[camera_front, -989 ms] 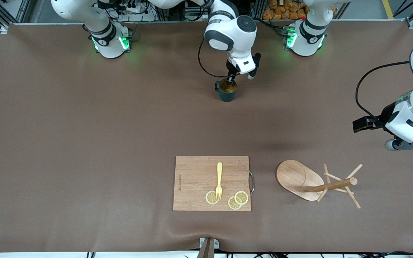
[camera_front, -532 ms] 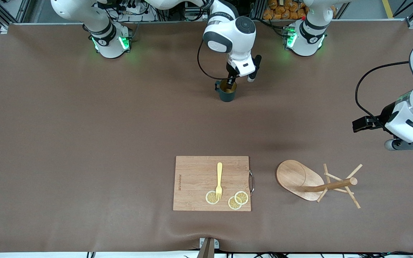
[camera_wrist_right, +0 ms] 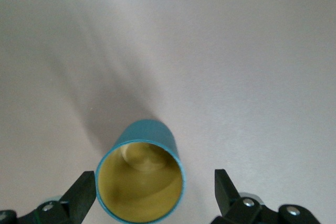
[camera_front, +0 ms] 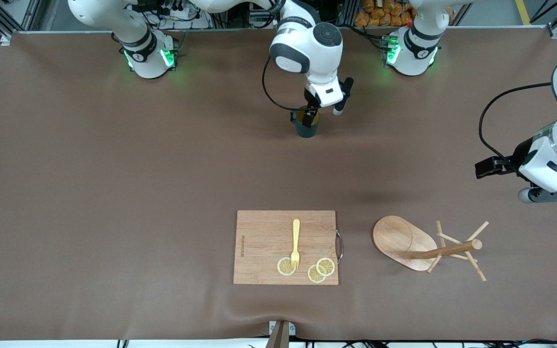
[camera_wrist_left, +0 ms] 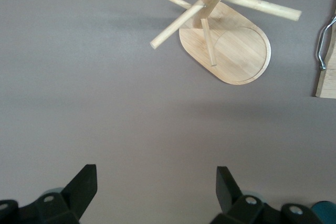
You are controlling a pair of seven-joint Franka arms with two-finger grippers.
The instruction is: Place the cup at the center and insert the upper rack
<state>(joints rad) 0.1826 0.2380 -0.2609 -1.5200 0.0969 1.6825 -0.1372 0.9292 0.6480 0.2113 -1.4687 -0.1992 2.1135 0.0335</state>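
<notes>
Since a second ago the right hand [camera_front: 309, 116] has risen above the cup [camera_front: 306, 126], fingers wide apart either side of its rim, gripping nothing. Left hand [camera_wrist_left: 152, 195] waits open over the table [camera_front: 114, 183]. At the cup's 5 o'clock, past the board [camera_front: 264, 241], stands the rack [camera_front: 423, 246].

Even overhead light falls on the matte brown table [camera_front: 114, 193], which shows no glare. A soft shadow trails the small dark teal cup [camera_wrist_right: 140, 182], whose rim looks slightly blurred. Green lamps glow at the arm bases; the light-wood mug tree [camera_wrist_left: 226, 35] is sharp.
</notes>
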